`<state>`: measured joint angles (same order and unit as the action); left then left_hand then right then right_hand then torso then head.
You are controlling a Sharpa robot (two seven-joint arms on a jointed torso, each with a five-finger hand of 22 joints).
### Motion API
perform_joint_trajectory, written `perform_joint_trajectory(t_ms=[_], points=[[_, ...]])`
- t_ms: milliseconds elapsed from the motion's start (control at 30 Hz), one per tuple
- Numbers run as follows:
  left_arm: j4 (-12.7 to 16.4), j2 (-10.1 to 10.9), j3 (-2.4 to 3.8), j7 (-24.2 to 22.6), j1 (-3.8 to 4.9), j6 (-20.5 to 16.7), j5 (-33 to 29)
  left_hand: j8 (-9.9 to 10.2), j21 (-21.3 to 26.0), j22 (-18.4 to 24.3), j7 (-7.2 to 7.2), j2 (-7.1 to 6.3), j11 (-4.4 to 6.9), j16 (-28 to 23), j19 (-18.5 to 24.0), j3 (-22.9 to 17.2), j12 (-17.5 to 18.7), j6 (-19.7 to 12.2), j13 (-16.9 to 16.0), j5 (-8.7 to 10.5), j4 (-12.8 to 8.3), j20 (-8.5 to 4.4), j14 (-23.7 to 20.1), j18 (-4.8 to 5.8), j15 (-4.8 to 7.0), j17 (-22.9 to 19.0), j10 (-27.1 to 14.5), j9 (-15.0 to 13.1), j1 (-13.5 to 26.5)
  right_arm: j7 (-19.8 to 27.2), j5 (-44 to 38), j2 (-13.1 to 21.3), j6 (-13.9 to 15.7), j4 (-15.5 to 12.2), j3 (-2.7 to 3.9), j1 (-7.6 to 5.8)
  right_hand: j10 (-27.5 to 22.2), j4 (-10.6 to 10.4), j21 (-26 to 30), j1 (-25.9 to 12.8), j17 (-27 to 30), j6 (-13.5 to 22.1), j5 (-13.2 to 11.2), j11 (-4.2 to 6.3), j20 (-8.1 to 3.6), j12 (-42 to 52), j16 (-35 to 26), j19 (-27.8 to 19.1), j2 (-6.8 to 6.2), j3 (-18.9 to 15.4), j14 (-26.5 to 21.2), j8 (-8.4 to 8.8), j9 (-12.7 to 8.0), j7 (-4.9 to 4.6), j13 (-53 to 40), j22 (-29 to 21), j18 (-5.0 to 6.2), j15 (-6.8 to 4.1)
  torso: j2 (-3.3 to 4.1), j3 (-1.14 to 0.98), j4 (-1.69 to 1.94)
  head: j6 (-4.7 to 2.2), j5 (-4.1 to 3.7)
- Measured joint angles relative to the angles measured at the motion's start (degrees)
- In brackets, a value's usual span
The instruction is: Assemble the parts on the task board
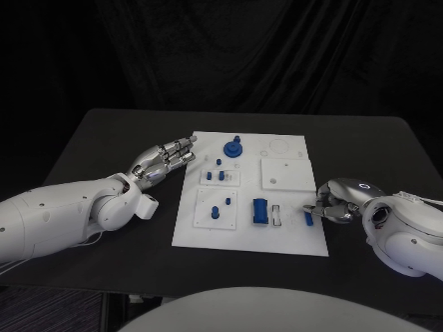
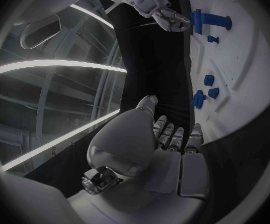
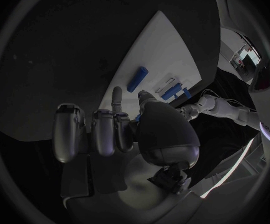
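The white task board lies in the middle of the black table. On it are a blue knob at the far end, small blue pegs on the left side, a blue block and a slim blue bar by the right edge. My right hand sits at that edge with its fingers curled, beside the bar. In the right wrist view one finger stretches toward the bar, which lies flat on the board. My left hand hovers at the board's far left edge, fingers straight, holding nothing.
A raised white square plate and a pale ring take up the board's far right. A white slotted piece stands next to the blue block. Bare black table surrounds the board on all sides.
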<state>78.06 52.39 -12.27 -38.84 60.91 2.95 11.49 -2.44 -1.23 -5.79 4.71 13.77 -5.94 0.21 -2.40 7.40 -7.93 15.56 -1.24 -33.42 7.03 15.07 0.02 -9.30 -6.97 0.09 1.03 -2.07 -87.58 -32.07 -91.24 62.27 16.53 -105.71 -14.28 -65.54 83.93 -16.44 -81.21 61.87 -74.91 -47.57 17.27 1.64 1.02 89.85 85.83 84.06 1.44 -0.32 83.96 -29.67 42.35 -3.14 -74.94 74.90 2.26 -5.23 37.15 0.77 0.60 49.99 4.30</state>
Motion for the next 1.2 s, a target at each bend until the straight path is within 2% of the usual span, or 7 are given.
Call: perform_joint_trajectory(t_ms=[233, 500, 800, 900, 967, 1033, 1200], points=[[0.0, 0.0, 0.00, 0.0, 0.00, 0.0, 0.0, 0.0, 0.0, 0.0, 0.00, 0.00, 0.00, 0.0, 0.0, 0.0, 0.0, 0.0, 0.0, 0.00, 0.0, 0.00, 0.0, 0.00, 0.00, 0.0, 0.0, 0.0, 0.0, 0.0, -0.3, -0.9, -0.1, 0.3, 0.00, 0.28, 0.0, 0.2, 0.0, 0.0, 0.0, -0.9, 0.2, 0.00, 0.00, 0.0, 0.0, 0.0, -0.04, -0.2, 0.0, 0.80, -0.9, 0.14, 0.0, 0.0, -0.01, 0.00, 0.01, 0.00, -0.04, 0.00, -0.31], [0.1, 0.1, 0.00, 0.0, 0.00, 0.0, 0.0, 0.0, 0.0, 0.0, 0.00, 0.00, -0.20, 0.0, 0.0, 0.0, 0.0, 0.0, 0.0, 0.00, 0.0, 0.00, 0.0, 0.00, 0.00, 0.0, 0.2, 0.0, 0.0, 0.0, -0.4, -1.6, -0.5, 0.9, 0.00, 0.84, 0.2, 1.1, 0.0, 2.8, 0.0, -1.9, 5.6, -0.21, 0.21, 0.0, 0.0, -0.2, -0.24, -0.1, 0.0, 2.71, -2.7, -0.04, 0.0, 0.0, -0.01, 0.00, -0.01, 0.04, -0.01, 0.00, -0.37], [0.1, 0.1, 0.00, 0.1, -0.01, 0.0, 0.0, 0.0, 0.0, 0.0, 0.00, 0.00, -0.20, 0.0, 0.0, 0.0, 0.0, 0.0, 0.0, 0.00, 0.0, 0.00, 0.0, 0.00, 0.00, 0.0, 0.2, 0.0, 0.0, 0.2, -0.8, -2.3, -0.5, 1.3, 0.28, 1.25, 0.2, 4.8, 0.0, 8.4, 0.0, -3.0, 20.4, -0.21, 0.21, 0.0, 0.0, -0.2, -1.52, 3.4, 0.0, 4.25, -3.5, 0.31, 0.0, 0.0, -0.01, 0.00, -0.01, 0.04, -0.01, 0.00, -0.38], [0.1, 0.1, 0.00, 0.1, -0.01, 0.0, 0.0, 0.0, 0.0, 0.0, 0.00, 0.00, -0.20, 0.0, 0.0, 0.0, 0.0, 0.0, 0.0, 0.00, 0.0, 0.00, 0.0, 0.00, 0.00, 0.0, 0.2, 0.0, 0.0, 0.4, -0.9, -2.5, -0.4, 1.3, 0.32, 1.30, 0.2, 6.3, 0.0, 9.4, 0.0, -3.3, 22.9, -0.21, 0.21, 0.0, 0.0, -0.2, -1.90, 4.9, 0.0, 4.39, -3.5, 0.41, 0.0, 0.0, 0.00, 0.00, -0.01, 0.03, -0.01, 0.00, -0.38], [0.1, 0.1, 0.00, 0.1, -0.01, 0.0, 0.0, 0.0, 0.0, 0.0, 0.00, 0.00, -0.20, 0.0, 0.0, 0.0, 0.0, 0.0, 0.0, 0.00, 0.0, 0.00, 0.0, -0.01, 0.00, 0.0, 0.2, 0.0, 0.0, 0.5, -0.9, -2.5, -0.4, 1.3, 0.34, 1.33, 0.2, 7.5, 0.0, 10.1, 0.0, -3.5, 23.1, -0.22, 0.21, 0.0, 0.0, -0.2, -2.04, 6.1, 0.0, 4.39, -3.5, 0.39, 0.0, 0.0, 0.00, 0.01, -0.01, 0.02, -0.01, 0.00, -0.38], [0.1, 0.1, 0.00, 0.1, -0.01, 0.0, 0.0, 0.0, 0.0, 0.0, 0.00, 0.00, -0.20, 0.0, 0.0, 0.0, 0.0, 0.0, 0.0, 0.00, 0.0, 0.00, 0.0, 0.00, 0.00, 0.0, 0.2, 0.0, 0.0, 0.6, -1.0, -2.6, -0.3, 1.3, 0.37, 1.36, 0.2, 8.6, 0.0, 10.5, 0.0, -3.6, 19.9, -0.22, 0.21, 0.0, 0.0, -0.2, -2.29, 8.1, 0.0, 4.45, -3.5, 0.30, 0.0, 0.0, 0.00, 0.01, -0.01, 0.02, -0.01, 0.00, -0.36], [0.1, 0.1, 0.00, 0.1, -0.01, 0.0, 0.0, 0.0, 0.0, 0.0, 0.00, 0.00, -0.20, 0.0, 0.0, -0.2, 0.0, 0.0, 0.0, 0.00, -0.2, 0.00, 0.0, 0.00, 0.00, 0.0, 0.2, 0.0, 0.0, 0.8, -1.1, -2.6, -0.2, 1.5, 0.39, 1.38, 0.2, 7.7, -0.2, 10.8, 0.0, -4.1, 15.7, -0.22, 0.21, 0.0, 0.0, -0.2, -3.28, 11.2, 0.0, 4.60, -3.5, 0.61, 0.0, 0.0, -0.01, 0.02, -0.01, 0.02, -0.01, 0.00, -0.32]])
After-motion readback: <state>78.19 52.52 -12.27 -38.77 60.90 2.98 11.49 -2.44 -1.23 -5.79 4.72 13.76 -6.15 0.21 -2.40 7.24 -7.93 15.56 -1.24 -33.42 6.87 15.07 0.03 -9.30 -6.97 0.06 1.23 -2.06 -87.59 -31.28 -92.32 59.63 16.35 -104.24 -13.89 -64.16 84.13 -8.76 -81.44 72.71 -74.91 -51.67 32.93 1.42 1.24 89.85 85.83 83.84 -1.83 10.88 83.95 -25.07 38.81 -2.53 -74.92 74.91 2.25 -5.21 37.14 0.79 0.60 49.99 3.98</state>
